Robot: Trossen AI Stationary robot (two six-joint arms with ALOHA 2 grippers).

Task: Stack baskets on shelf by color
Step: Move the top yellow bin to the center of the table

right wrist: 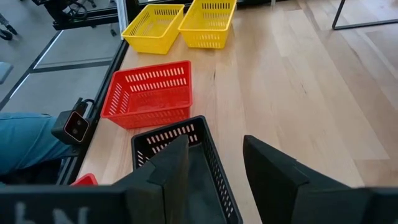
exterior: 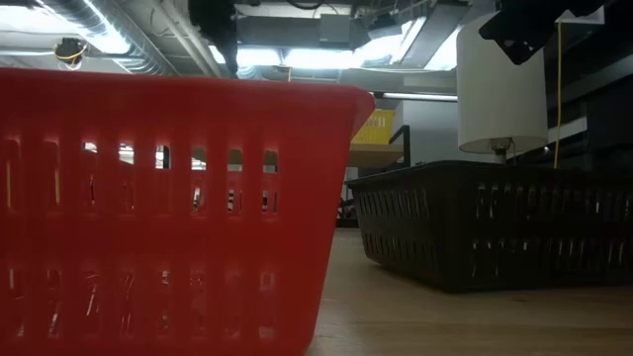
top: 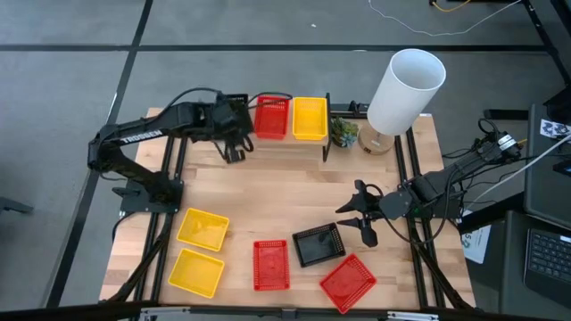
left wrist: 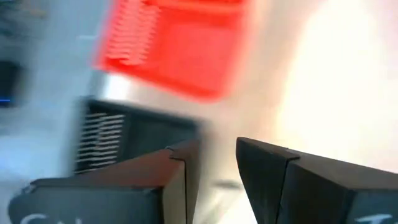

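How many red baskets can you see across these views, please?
3: one red basket on the shelf beside the yellow one, one near the table's front edge, one tilted at front right. Stacked baskets could hide others.

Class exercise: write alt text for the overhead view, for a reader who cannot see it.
Seen from above, the left hand hovers beside a red basket and a yellow basket on the shelf, while the open right hand hangs by a black basket.

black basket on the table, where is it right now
In the high view the black basket sits near the table's front edge, right of centre, between two red baskets, just under the open right gripper.
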